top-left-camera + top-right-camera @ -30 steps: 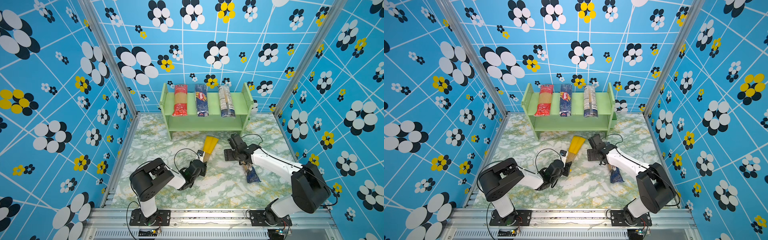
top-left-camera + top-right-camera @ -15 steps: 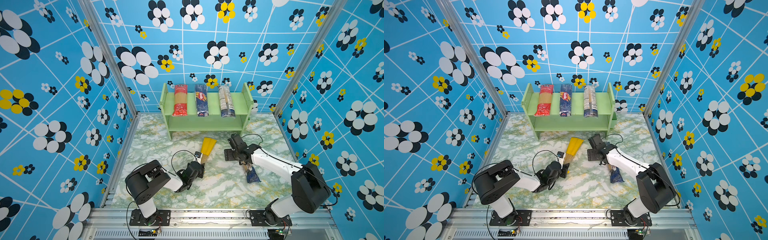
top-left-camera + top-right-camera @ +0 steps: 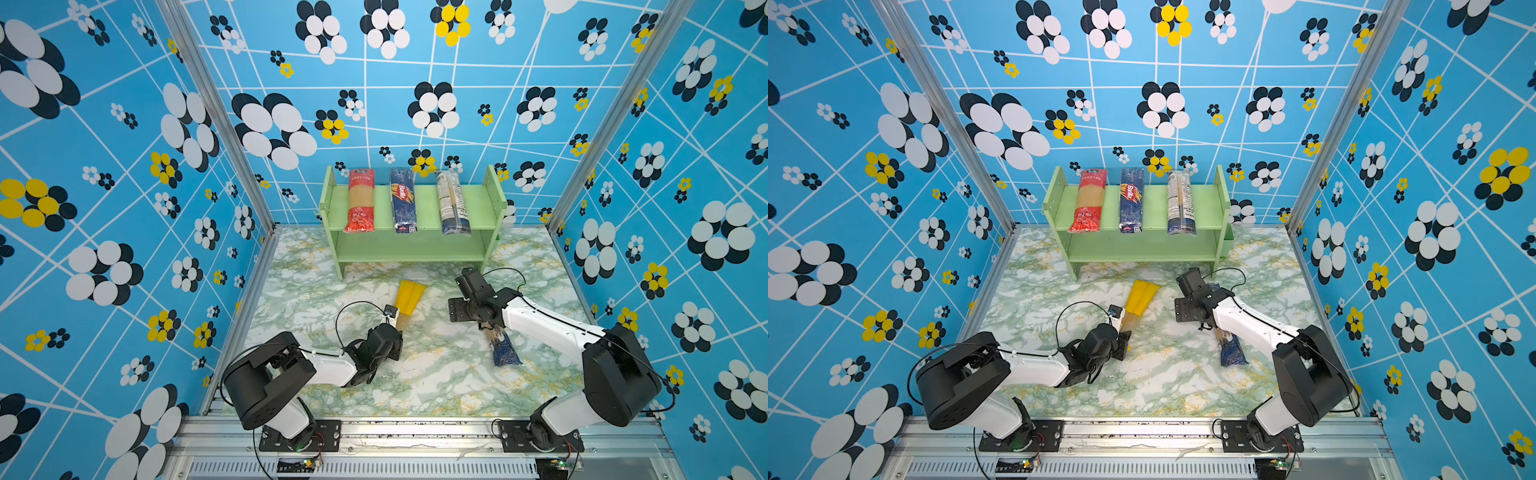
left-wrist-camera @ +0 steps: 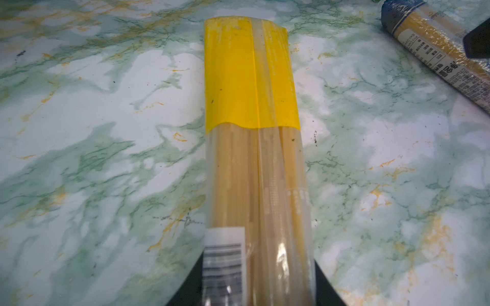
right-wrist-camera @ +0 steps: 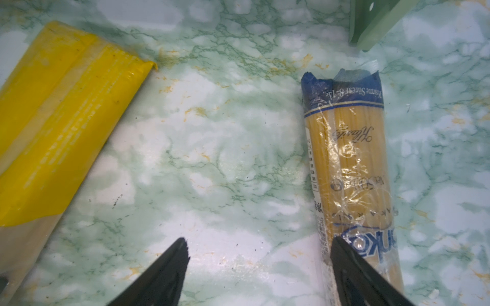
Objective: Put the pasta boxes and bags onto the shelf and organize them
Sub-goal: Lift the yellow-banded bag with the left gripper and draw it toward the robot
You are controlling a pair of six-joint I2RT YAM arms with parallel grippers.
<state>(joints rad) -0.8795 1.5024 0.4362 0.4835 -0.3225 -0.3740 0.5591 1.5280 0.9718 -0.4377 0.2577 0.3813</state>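
The pale green shelf stands at the back with three packs across its top tier: a red bag, a dark blue Barilla pack and a blue pack with a white label. On the marble table lies a yellow-topped clear bag. My left gripper is shut on its clear near end. A clear bag with blue ends lies partly under my right arm. My right gripper is open over bare table, one finger overlapping that bag.
A shelf leg stands just beyond the clear bag's far end. The lower shelf tier holds nothing I can see. A small green cup hangs on the shelf's right side. Patterned blue walls close in the table on three sides.
My left gripper has drawn back a little toward the front left, and the yellow-topped bag has slid with it. The right arm has not moved.
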